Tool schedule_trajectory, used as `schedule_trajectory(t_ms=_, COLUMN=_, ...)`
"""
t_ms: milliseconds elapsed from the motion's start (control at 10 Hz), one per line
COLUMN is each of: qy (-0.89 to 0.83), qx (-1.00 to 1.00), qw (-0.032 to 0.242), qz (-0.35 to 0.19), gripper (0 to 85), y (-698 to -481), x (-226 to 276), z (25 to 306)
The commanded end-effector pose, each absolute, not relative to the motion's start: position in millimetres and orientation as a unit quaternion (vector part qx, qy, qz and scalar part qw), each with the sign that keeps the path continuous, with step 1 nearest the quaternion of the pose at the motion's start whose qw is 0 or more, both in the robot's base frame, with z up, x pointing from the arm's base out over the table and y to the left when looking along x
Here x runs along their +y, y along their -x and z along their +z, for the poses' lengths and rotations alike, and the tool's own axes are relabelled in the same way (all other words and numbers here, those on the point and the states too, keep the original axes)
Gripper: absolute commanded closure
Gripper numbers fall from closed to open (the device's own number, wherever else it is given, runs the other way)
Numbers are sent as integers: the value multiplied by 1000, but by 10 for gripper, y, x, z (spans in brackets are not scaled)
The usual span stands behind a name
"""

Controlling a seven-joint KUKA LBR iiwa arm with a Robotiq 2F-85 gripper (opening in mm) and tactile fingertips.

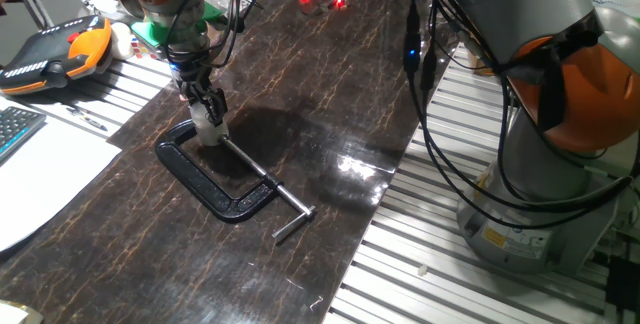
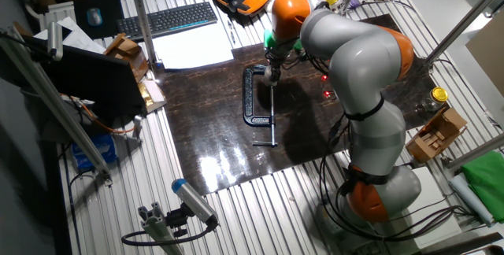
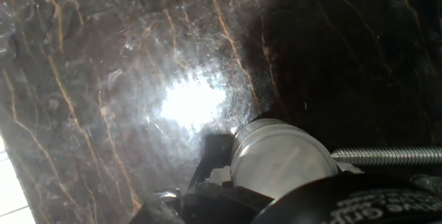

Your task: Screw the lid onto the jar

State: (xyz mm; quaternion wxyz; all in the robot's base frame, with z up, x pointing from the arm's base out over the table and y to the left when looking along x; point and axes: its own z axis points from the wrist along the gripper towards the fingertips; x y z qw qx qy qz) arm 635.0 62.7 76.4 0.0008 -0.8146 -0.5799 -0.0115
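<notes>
Hand view shows the jar (image 3: 280,158) pinned in the clamp (image 1: 215,179), so it won't spin. The gripper (image 1: 208,114) sits right over it, seemingly pinching the lid (image 1: 209,121), though I cannot tell for sure.

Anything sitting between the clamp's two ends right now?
Yes: the jar, with the gripper on top of it, stands in the clamp mouth against the screw's tip; one fixed view shows it.
</notes>
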Motion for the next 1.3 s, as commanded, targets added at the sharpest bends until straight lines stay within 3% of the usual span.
schedule_trajectory(t_ms=0, qy=814, qx=-580, qw=0, qz=-13, gripper=103, y=-6358, x=639, z=779)
schedule_trajectory(t_ms=500, qy=773, qx=-635, qw=6, qz=3, gripper=23, y=-6350, x=634, z=788)
schedule_trajectory(t_ms=1200, qy=480, qx=-877, qw=14, qz=-5, gripper=0, y=-6365, x=647, z=798)
